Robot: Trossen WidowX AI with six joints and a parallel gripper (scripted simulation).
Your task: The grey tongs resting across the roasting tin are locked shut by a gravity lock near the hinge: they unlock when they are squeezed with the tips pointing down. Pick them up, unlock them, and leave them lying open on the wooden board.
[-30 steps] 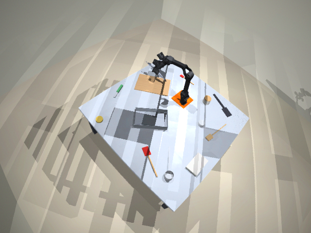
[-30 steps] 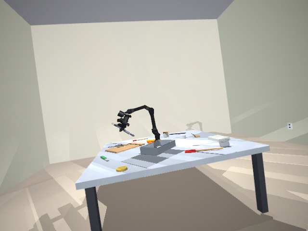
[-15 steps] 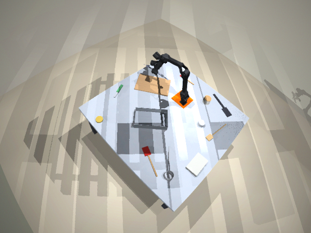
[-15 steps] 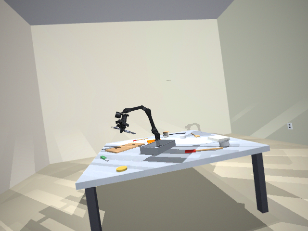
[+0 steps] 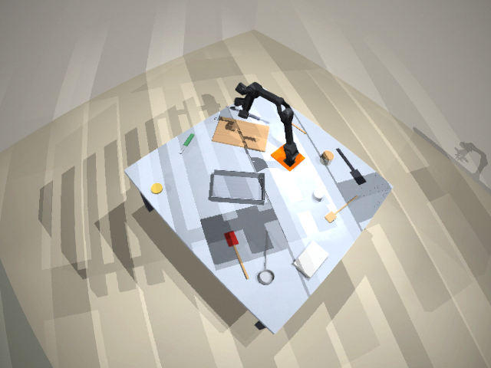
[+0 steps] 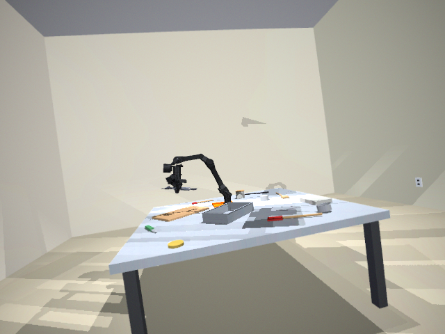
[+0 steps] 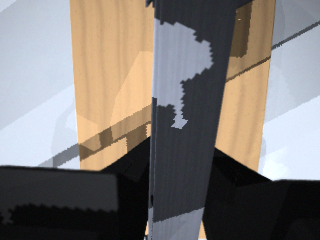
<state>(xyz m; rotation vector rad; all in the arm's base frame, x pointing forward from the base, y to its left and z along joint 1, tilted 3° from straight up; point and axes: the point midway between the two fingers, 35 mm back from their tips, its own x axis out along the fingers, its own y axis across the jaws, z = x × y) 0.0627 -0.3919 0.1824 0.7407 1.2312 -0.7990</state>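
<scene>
The grey tongs [image 5: 258, 117] [image 6: 189, 188] [image 7: 185, 170] are held in the air, about level, well above the table. My gripper [image 5: 243, 115] [image 6: 176, 190] [image 7: 174, 143] points down and is shut on them across their width. In the wrist view the tongs run lengthwise between the two black fingers. The arms look close together; the lock near the hinge cannot be made out. The wooden board [image 5: 253, 145] [image 6: 194, 211] [image 7: 110, 60] lies flat below the gripper. The roasting tin [image 5: 238, 172] [image 6: 215, 218] stands apart from the board, with nothing across it.
A green-handled tool [image 5: 189, 138] [image 6: 149, 228] lies beside the board, near the table's edge. A yellow disc [image 5: 156, 188] [image 6: 175, 243] lies farther along. The arm's base stands on an orange mat [image 5: 277, 156]. A red-headed tool [image 5: 231, 238] [image 6: 275, 218] lies beyond the tin.
</scene>
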